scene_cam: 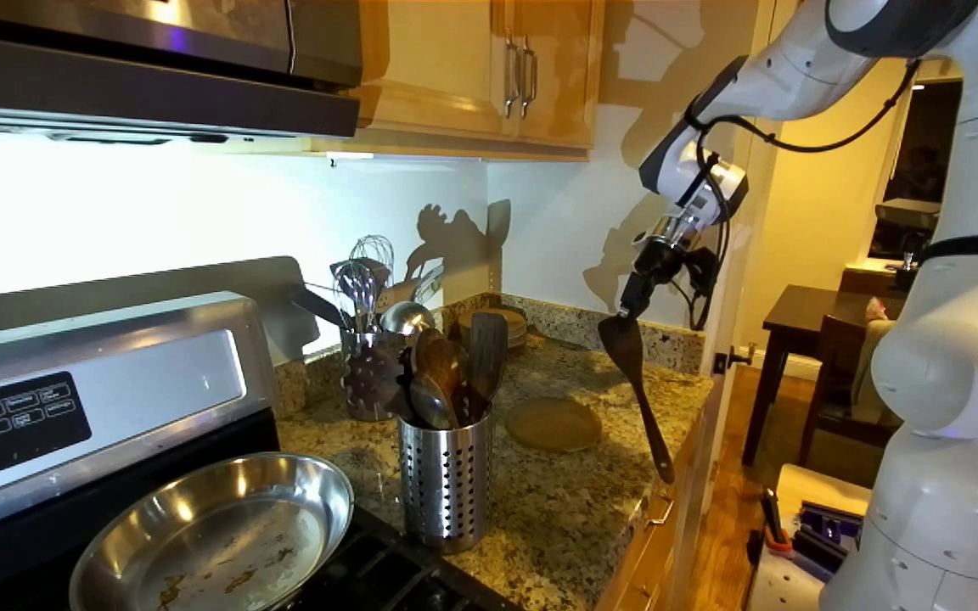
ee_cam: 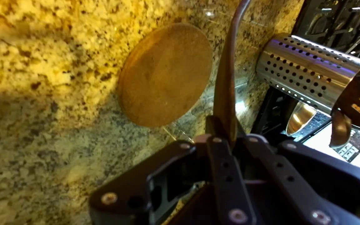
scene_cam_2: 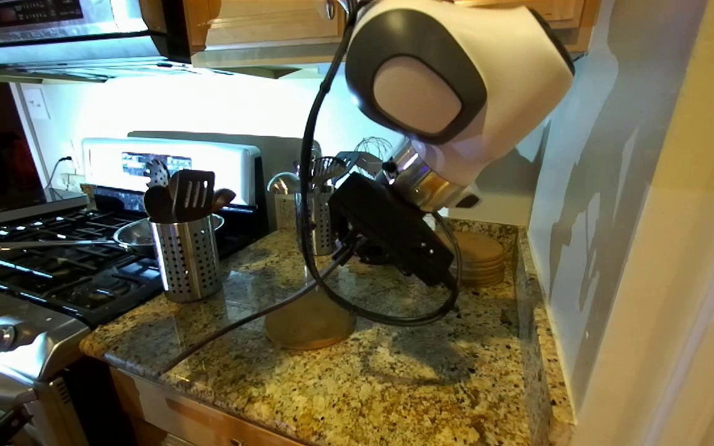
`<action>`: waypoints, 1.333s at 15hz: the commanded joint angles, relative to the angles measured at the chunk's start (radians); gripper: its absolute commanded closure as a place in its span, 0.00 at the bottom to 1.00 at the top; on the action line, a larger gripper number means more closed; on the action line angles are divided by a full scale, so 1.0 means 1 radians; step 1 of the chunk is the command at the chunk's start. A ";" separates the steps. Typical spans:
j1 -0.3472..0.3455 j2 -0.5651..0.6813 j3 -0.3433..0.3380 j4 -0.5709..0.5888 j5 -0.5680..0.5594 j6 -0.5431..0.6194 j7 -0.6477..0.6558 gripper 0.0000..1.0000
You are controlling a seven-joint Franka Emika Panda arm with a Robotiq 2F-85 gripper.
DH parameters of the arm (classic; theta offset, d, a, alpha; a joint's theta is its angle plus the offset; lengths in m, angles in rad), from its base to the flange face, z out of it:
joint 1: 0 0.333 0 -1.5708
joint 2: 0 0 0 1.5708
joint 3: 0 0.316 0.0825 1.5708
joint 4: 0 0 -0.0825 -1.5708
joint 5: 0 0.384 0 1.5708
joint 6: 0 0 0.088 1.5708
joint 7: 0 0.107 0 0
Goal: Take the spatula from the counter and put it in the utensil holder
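The brown wooden spatula (scene_cam: pixel 632 361) hangs tilted from my gripper (scene_cam: pixel 622 314). The jaws are shut on its wide head end, and the thin handle slopes down toward the counter's front edge. In the wrist view the spatula (ee_cam: pixel 227 75) rises between the fingertips (ee_cam: pixel 225 126). Its handle (scene_cam_2: pixel 248 316) also shows in an exterior view, as does the wide head. The perforated steel utensil holder (scene_cam: pixel 446 488) stands upright on the speckled counter (scene_cam: pixel 540 518) with several utensils in it. It also shows in the other views (scene_cam_2: pixel 186 260) (ee_cam: pixel 308 73). The spatula is apart from it.
A round wooden disc (scene_cam: pixel 553 424) lies flat on the counter. A further steel cylinder (scene_cam: pixel 366 382) with whisks and ladles stands behind. A stack of round wooden pieces (scene_cam_2: pixel 478 257) is in the corner. A frying pan (scene_cam: pixel 226 526) sits on the stove. Cabinets (scene_cam: pixel 455 85) hang above.
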 commanded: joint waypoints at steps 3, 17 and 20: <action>0.083 -0.176 -0.013 -0.044 -0.015 0.057 -0.016 0.93; 0.233 -0.343 -0.014 -0.049 -0.039 0.199 -0.055 0.93; 0.231 -0.332 -0.017 -0.048 -0.038 0.199 -0.055 0.93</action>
